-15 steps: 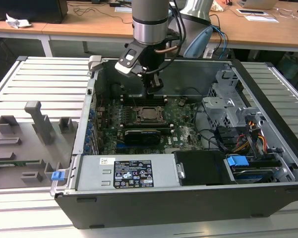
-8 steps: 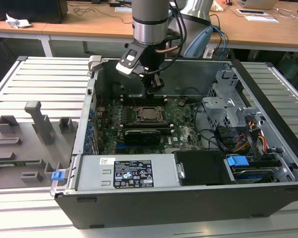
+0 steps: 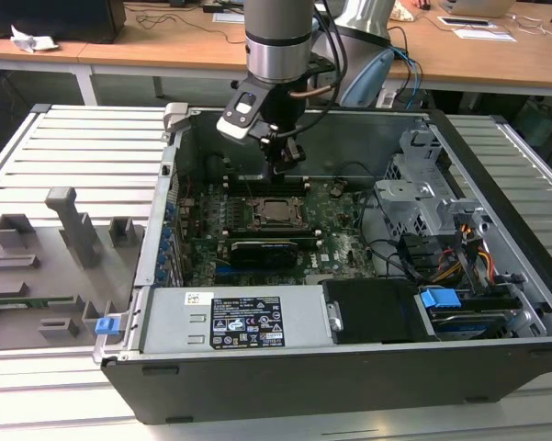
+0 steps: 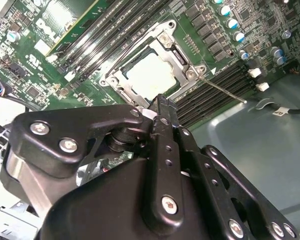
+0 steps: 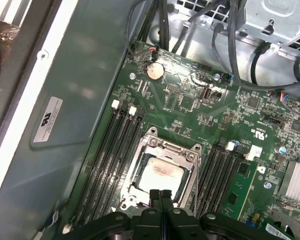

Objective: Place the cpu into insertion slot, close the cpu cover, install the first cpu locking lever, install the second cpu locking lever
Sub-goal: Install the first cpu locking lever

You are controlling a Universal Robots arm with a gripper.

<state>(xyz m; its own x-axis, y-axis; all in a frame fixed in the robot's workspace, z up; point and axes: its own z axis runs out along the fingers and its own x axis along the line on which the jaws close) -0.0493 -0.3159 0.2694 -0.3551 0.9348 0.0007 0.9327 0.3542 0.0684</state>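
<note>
Black fingers (image 5: 154,199) of the gripper (image 5: 160,192) are pressed together, holding nothing, just above the cpu cover (image 5: 165,146). That cover lies flat over the cpu (image 5: 159,175), seated in the insertion slot (image 4: 175,51) on the motherboard (image 5: 189,100). One locking lever (image 4: 223,90) apparently juts out sideways.

The open computer case (image 3: 285,367) is being viewed from above, at some distance, in the exterior view. The motherboard (image 5: 189,110) is being looked down on closely, past the tool (image 5: 160,192), in both wrist views, from differing sides. The cpu (image 3: 276,209) is being shared by all three.
</note>
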